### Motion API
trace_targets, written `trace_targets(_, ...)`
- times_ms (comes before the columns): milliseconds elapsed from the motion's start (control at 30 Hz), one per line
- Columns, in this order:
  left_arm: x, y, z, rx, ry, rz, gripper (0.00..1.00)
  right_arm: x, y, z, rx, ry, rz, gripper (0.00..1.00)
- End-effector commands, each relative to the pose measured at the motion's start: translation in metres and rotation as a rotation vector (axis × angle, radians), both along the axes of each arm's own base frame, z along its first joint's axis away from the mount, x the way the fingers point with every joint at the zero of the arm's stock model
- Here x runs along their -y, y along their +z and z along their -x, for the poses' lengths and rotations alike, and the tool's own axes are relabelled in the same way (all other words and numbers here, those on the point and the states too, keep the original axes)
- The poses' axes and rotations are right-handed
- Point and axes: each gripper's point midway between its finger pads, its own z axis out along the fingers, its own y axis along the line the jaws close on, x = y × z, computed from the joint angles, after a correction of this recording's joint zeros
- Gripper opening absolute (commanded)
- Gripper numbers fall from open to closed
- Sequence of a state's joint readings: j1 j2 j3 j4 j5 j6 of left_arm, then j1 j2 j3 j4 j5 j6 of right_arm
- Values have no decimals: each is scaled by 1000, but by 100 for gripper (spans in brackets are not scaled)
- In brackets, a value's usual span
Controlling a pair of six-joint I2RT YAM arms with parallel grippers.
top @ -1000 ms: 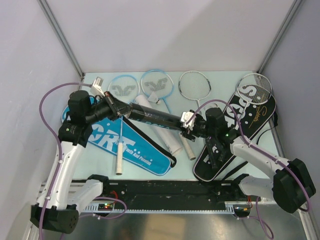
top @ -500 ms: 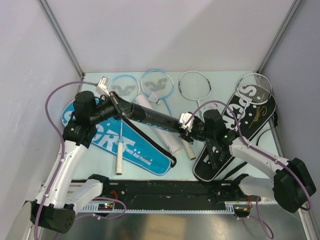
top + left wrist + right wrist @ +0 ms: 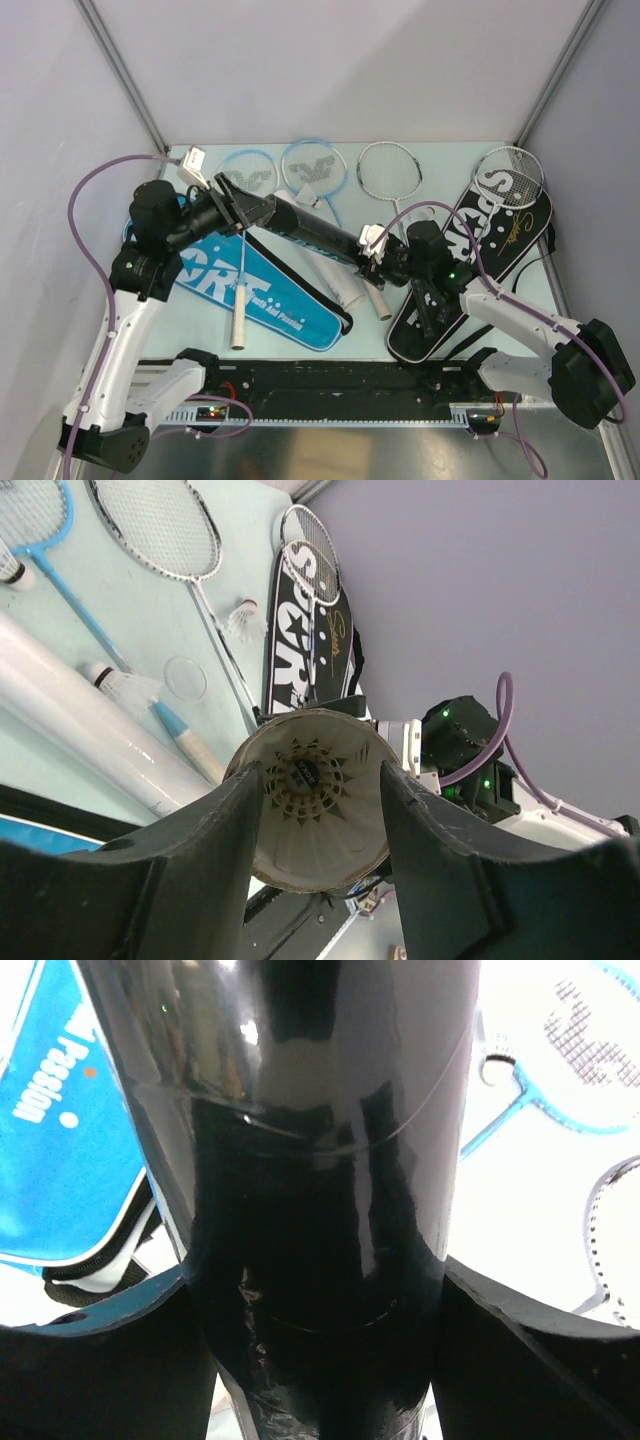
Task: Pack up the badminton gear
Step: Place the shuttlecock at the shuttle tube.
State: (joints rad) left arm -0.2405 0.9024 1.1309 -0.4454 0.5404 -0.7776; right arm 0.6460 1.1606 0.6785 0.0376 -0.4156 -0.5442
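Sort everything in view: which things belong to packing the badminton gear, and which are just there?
Gear: black tube, white tube, blue rackets, silver rackets, shuttlecocks, blue cover, black cover.
Not gear: table, purple cable.

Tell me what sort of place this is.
Likely a robot test booth: a pale table boxed in by plain grey panels, two arms on a black rail at its near edge, badminton rackets laid out.

We see the black tube [image 3: 320, 1180] glossy and smooth outside, pale papery matt inside. The white tube [image 3: 70, 715] looks like shiny plastic to us.
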Motion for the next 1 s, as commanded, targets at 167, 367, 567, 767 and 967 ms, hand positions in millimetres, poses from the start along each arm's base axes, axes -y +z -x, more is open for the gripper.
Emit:
trace_targets(167, -20, 49, 9, 152, 116, -49, 62, -24, 75, 19, 156, 128, -205, 22)
trace_targets(367, -24, 68, 13, 195, 136, -36, 69, -21, 74, 22, 139, 121, -203, 22)
trace_targets(567, -22, 62, 18, 196, 106, -53, 77, -22, 76, 23, 137, 124, -212, 20)
trace_targets(767, -39, 72, 23, 267, 179, -124, 88, -19, 77, 20, 100, 93, -234, 20)
trace_targets(967, -50, 94, 30, 357, 210, -179, 96, -14, 80, 16, 30, 40, -280, 20)
